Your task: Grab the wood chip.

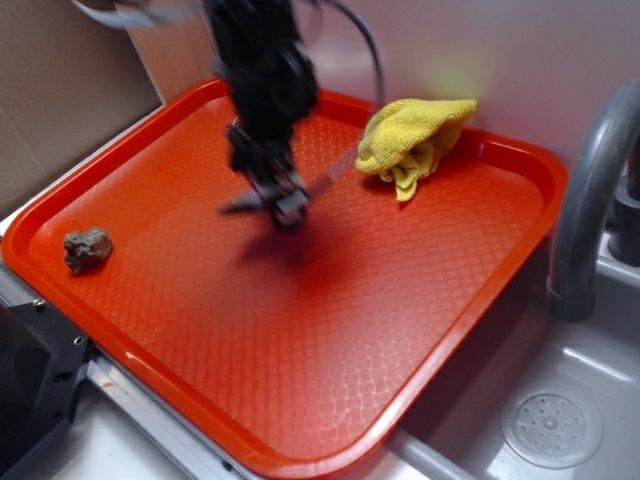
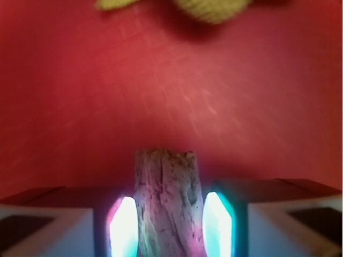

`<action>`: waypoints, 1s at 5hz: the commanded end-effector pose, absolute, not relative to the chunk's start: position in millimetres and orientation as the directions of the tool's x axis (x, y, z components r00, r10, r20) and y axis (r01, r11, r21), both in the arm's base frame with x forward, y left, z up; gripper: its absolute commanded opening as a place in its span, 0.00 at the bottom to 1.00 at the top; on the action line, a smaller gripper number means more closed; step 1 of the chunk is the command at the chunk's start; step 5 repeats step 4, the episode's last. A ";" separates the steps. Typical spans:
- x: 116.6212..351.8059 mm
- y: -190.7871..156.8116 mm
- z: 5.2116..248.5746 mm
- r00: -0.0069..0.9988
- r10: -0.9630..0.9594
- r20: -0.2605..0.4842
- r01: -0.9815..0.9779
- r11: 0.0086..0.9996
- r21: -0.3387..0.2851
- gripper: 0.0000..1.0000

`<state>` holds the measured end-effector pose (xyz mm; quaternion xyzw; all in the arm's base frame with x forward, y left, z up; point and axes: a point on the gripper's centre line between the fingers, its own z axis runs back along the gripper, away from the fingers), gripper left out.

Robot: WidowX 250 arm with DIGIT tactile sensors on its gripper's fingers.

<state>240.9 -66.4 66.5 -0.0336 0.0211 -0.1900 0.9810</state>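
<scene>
The wood chip (image 1: 238, 206) is a long grey-brown sliver; its ends stick out left and right of my gripper (image 1: 284, 206), which is motion-blurred over the back middle of the red tray (image 1: 330, 440). A shadow on the tray under the gripper suggests the chip hangs a little above the surface. In the wrist view the rough wood chip (image 2: 169, 198) stands between the two glowing pads (image 2: 124, 227) of my gripper (image 2: 169, 219), which is shut on it. Both pads press against its sides.
A lumpy grey rock-like chunk (image 1: 87, 249) lies at the tray's left edge. A crumpled yellow cloth (image 1: 412, 140) sits at the back right, also seen as the yellow cloth (image 2: 209, 9). A grey faucet (image 1: 590, 190) and sink drain (image 1: 551, 428) are right of the tray.
</scene>
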 end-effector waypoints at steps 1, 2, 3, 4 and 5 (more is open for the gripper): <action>217.7 -24.0 153.9 0.982 -0.145 0.119 0.162 0.975 -0.150 0.00; 214.7 -15.2 168.1 0.983 -0.085 0.164 0.110 0.982 -0.152 0.00; 217.3 -15.0 166.2 0.981 -0.072 0.180 0.096 0.987 -0.132 0.00; 219.8 -16.9 163.7 0.981 -0.078 0.176 0.100 0.988 -0.120 0.00; 219.8 -16.9 163.7 0.981 -0.078 0.176 0.100 0.988 -0.120 0.00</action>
